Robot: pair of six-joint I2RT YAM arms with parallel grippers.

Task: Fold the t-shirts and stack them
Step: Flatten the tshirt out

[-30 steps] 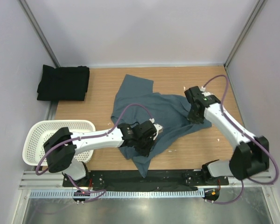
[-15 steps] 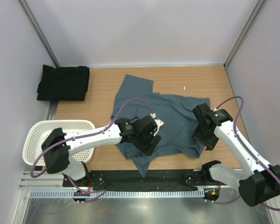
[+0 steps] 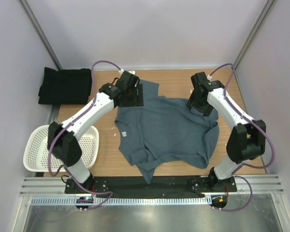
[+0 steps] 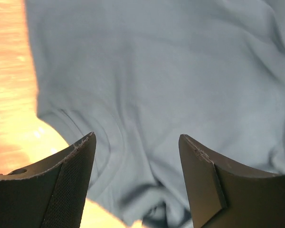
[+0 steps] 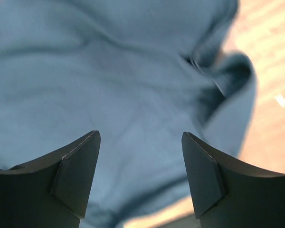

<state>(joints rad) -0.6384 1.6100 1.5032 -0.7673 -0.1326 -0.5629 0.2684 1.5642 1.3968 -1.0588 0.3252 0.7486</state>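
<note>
A second ago both grippers were shut low on the slate blue-grey cotton t-shirt (image 3: 166, 130). Now both arms have swung to its far side. The left gripper (image 4: 137, 137) stands spread and empty above the cloth near the far-left sleeve. The right gripper (image 5: 140, 134) is equally spread and empty over the rumpled far-right corner.

The released shirt lies wider and flatter on the wooden tabletop (image 3: 232, 159) than before, its small white neck label (image 3: 124, 134) showing at the left edge. I judge it nearly laid out for folding, though the near sleeve is bunched into a tail pointing at the tabletop's near edge, and the right border curls.

The plain black t-shirt (image 3: 65, 86) sits folded in the far-left corner, well apart. Bare wood shows to the right of the blue shirt and between it and the white perforated plastic basket (image 3: 34, 154), giving room to fold sideways.
</note>
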